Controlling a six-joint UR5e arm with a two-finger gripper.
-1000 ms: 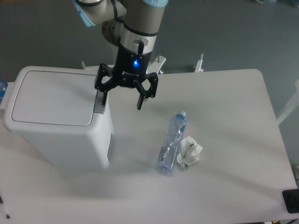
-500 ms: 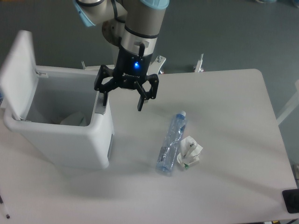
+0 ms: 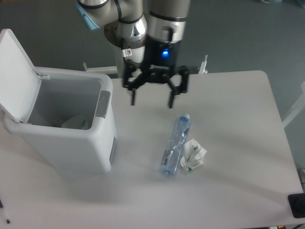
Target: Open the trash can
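Note:
The large white trash can (image 3: 71, 143) stands on the left of the table. Its lid (image 3: 16, 71) is swung up and back on the left side, so the inside is open; some pale crumpled rubbish lies at the bottom. The grey push-button tab (image 3: 102, 104) sits on the can's right rim. My gripper (image 3: 151, 102) hangs above the table to the right of the can, apart from it, fingers spread wide and empty.
A crushed clear plastic bottle (image 3: 174, 145) lies on the table right of the can, with a crumpled white wrapper (image 3: 194, 156) beside it. A dark object (image 3: 298, 205) sits at the table's front right corner. The white table (image 3: 228, 109) extends to the right.
The lid sprang up from shut to fully open. My gripper then lifted off the grey tab and moved right, away from the can.

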